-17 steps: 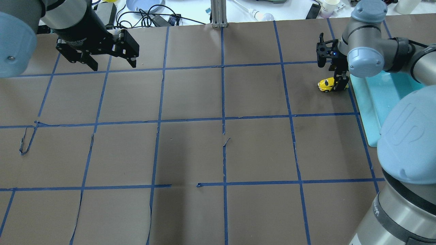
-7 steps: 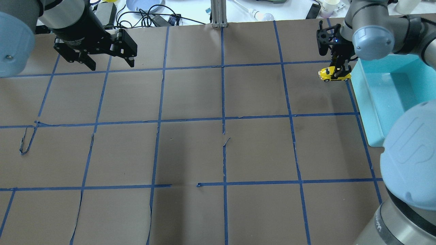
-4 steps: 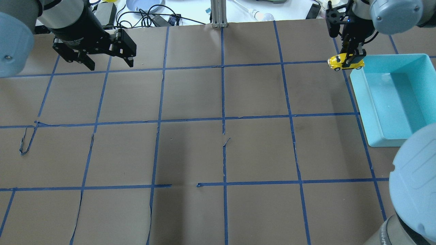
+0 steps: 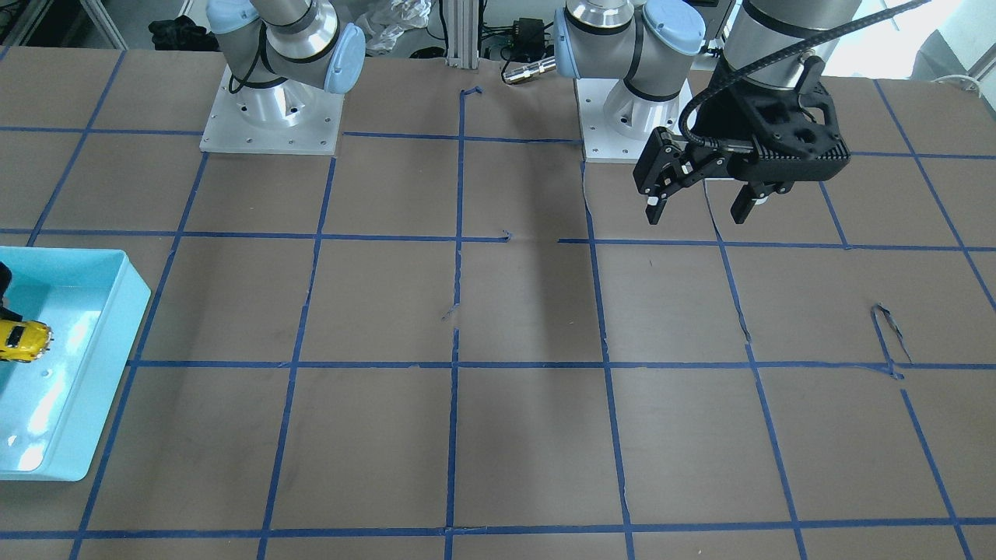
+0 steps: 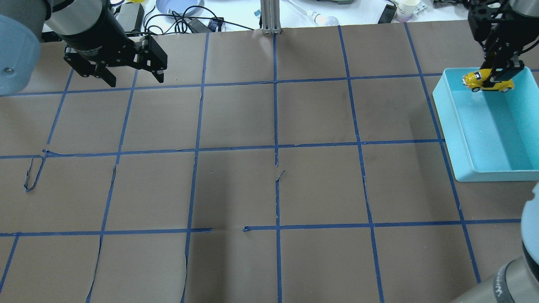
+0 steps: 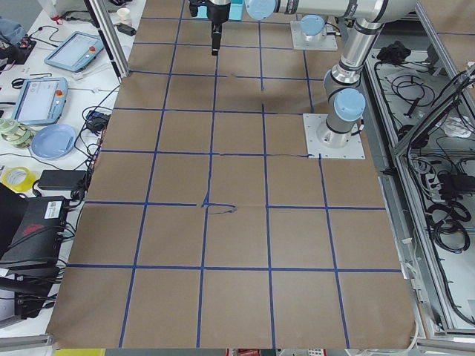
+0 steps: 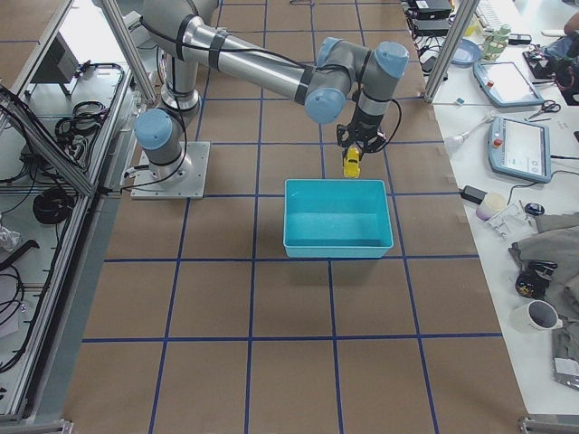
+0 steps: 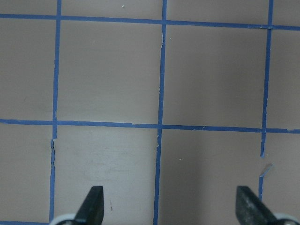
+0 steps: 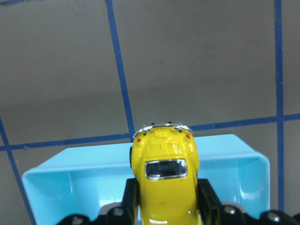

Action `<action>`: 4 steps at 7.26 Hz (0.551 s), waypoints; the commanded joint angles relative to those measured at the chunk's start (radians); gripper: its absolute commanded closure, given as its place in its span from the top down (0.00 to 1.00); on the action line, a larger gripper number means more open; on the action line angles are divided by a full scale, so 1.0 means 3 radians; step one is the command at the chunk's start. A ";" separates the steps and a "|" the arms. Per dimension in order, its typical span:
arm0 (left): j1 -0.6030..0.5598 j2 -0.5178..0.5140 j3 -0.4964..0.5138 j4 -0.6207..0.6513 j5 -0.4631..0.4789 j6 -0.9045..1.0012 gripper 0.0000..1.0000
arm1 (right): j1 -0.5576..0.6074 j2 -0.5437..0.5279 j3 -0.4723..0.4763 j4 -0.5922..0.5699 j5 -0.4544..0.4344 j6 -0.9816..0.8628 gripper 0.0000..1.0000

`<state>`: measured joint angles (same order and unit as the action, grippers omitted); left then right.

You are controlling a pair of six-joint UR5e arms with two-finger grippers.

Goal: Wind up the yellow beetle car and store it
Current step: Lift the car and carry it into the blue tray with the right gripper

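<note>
The yellow beetle car (image 5: 487,81) hangs in my right gripper (image 5: 499,78), which is shut on its sides. It is held above the far end of the light-blue bin (image 5: 446,122), clear of the floor. The right wrist view shows the car (image 9: 164,178) between the fingers, with the bin's end wall (image 9: 47,173) below. The front view shows the car (image 4: 22,341) over the bin (image 4: 117,365). The right side view shows the car (image 7: 351,163) too. My left gripper (image 5: 134,80) is open and empty over the far left of the table; it also shows in the front view (image 4: 698,211).
Brown paper with a blue tape grid covers the table. An aluminium post (image 5: 270,17) stands at the far edge. Behind it lie cables, a blue plate (image 5: 179,6) and a cup (image 5: 407,7). The left wrist view shows only paper and tape below its open gripper (image 8: 169,204).
My right gripper has lifted the car from the table beside the bin and carried it right, to above the bin's far end. The left arm has hardly moved.
</note>
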<state>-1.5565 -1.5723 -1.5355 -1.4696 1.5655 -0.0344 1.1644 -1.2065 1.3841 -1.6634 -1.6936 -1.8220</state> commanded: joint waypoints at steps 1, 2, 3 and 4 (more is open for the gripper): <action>-0.0002 0.0000 -0.0005 -0.0005 0.0007 -0.0003 1.00 | -0.0239 0.0028 0.0151 -0.0084 -0.0112 -0.0175 0.00; 0.0004 0.0000 -0.0005 -0.0005 0.0007 -0.0003 1.00 | -0.0301 0.0089 0.0279 -0.0343 -0.0122 -0.0190 0.00; -0.0001 0.0000 -0.0005 0.0000 -0.0003 0.0002 1.00 | -0.0307 0.0135 0.0442 -0.0644 -0.0209 -0.0196 0.00; -0.0002 0.0000 -0.0005 0.0000 -0.0003 0.0002 1.00 | -0.0307 0.0186 0.0580 -0.0830 -0.0209 -0.0196 0.00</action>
<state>-1.5565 -1.5723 -1.5369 -1.4700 1.5656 -0.0342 1.0764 -1.1689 1.5062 -1.8331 -1.7468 -1.8790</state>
